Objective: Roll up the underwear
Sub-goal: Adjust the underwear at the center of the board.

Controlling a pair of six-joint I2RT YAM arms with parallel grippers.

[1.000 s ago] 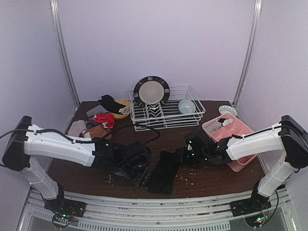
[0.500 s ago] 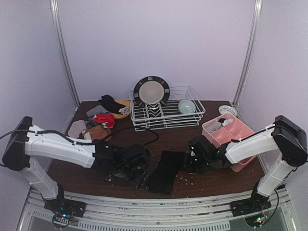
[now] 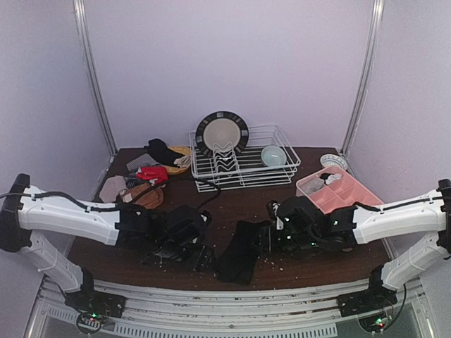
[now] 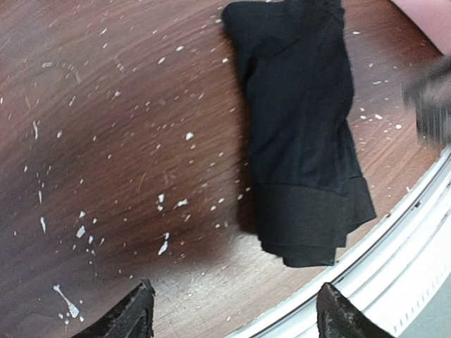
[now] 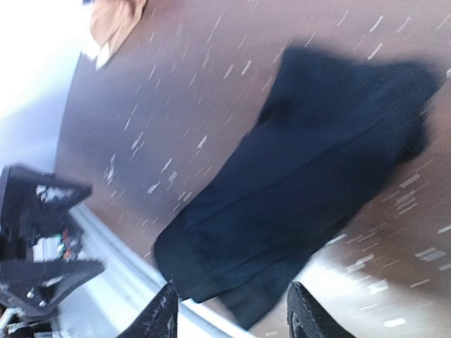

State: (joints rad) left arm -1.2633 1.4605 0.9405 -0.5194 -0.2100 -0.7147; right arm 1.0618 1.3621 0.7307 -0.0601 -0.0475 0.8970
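Observation:
A black underwear (image 3: 242, 251) lies folded into a long strip near the table's front edge, between my two arms. It shows in the left wrist view (image 4: 299, 134) and the right wrist view (image 5: 303, 190). My left gripper (image 3: 184, 252) is open and empty, to the left of the strip; its fingertips (image 4: 134, 313) are apart over bare table. My right gripper (image 3: 266, 239) is open and empty, at the strip's right side. More underwear in red (image 3: 152, 174), brown (image 3: 143, 195), black (image 3: 161, 149) and beige (image 3: 111, 187) is piled at the back left.
A white wire dish rack (image 3: 243, 165) with a plate (image 3: 221, 132) and a bowl (image 3: 273, 155) stands at the back. A pink compartment tray (image 3: 340, 193) sits at the right. The table's metal front rail (image 4: 394, 267) is close to the strip. White crumbs dot the table.
My left gripper has drawn back to the left, away from the black strip. My right arm has stretched out lower and its gripper has moved left toward the strip's right edge.

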